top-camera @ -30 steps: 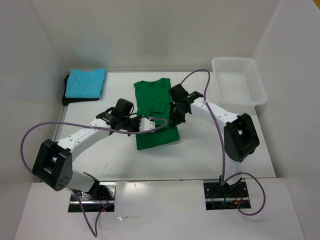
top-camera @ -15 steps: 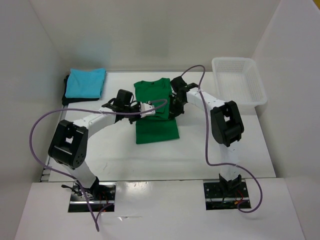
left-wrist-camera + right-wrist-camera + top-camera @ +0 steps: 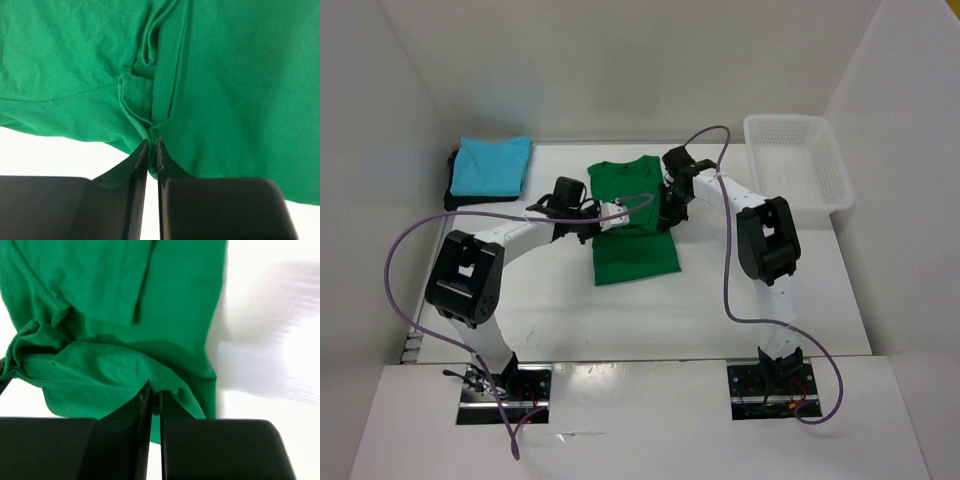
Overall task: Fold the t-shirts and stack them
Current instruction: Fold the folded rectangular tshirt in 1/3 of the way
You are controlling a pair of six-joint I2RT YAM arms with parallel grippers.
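**Green shirt (image 3: 635, 262) mid-fold, pinched on both edges**

Lies flat near the middle of the surface (image 3: 620, 320), neck end toward the far wall and hem toward the arm bases. Already narrowed to a rough rectangle, with no sleeve sticking out. Creased at mid-length on either edge, where the arms meet it.

Caught on one edge by the left tool (image 3: 150, 145): fingers pressed nearly together, only a dark slit between them, a doubled fold of green cloth gathered at the tips. Much the same on the other edge with the right tool (image 3: 154, 397): fingers almost touching, a hemmed flap bunched over and between the tips. Cannot tell how firm either pinch is.

Well apart, at the far left corner: turquoise shirt (image 3: 492, 165), folded, resting on black shirt (image 3: 452, 192). Well apart on the far right: white basket (image 3: 840, 190).

Judged to be the last shirt of three, with the folding step in hand: side folds laid in, end-to-end fold not yet made, stacking not yet done.

Next move probably calls for letting go without dragging the tucked cloth back out. After that, taking the hem at both corners, bringing it up to the neck, and keeping both sides level so the rectangle does not skew. Then carrying the packet over to the pile on the left.
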